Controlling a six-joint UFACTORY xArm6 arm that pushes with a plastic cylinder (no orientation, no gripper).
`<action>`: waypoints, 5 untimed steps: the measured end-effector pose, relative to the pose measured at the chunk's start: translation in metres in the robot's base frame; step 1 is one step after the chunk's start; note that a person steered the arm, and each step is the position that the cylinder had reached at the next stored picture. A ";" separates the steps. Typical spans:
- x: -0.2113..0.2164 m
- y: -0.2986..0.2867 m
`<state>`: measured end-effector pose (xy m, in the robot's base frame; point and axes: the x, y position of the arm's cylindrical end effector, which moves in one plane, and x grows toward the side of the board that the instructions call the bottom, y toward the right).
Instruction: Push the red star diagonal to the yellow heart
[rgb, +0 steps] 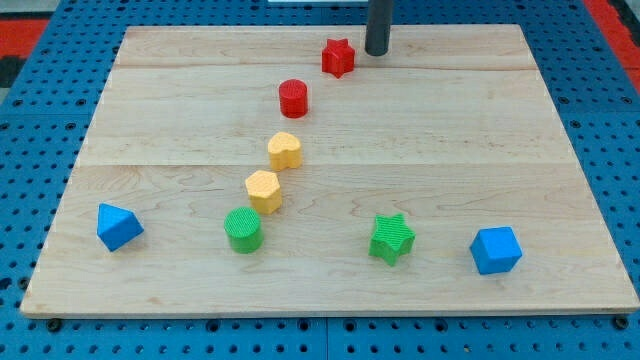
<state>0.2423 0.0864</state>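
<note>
My tip (377, 53) stood near the far edge of the counter (560, 180), just beside the red star (339, 58) at the star's three o'clock, with a narrow gap that I could not confirm as contact. This end effector was a plain rod with nothing to open or close, and it held nothing.

The red star sat at roughly one o'clock from the yellow heart (285, 150), well apart from it, with the red cylinder (293, 98) lying between the two. Below the heart, at its seven o'clock, lay the yellow hexagonal block (263, 190), then the green cylinder (243, 230).

The main risk, as I judged it, was the red cylinder: a push driving the star toward seven o'clock could strike it and send it into the heart, shifting the very reference block. Pushing from the star's three o'clock could also slide it straight toward nine o'clock, missing the diagonal. An off-centre contact on one of the star's points might spin it off my tip.

The rod's upper length was cut off at the twelve o'clock edge of the view, so the arm itself was hidden. The green star (392, 238) and the two blue blocks (118, 226) (496, 250) stood far from the work.
</note>
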 end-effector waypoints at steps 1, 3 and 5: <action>0.007 0.006; -0.025 -0.041; -0.008 -0.057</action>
<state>0.2341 0.0296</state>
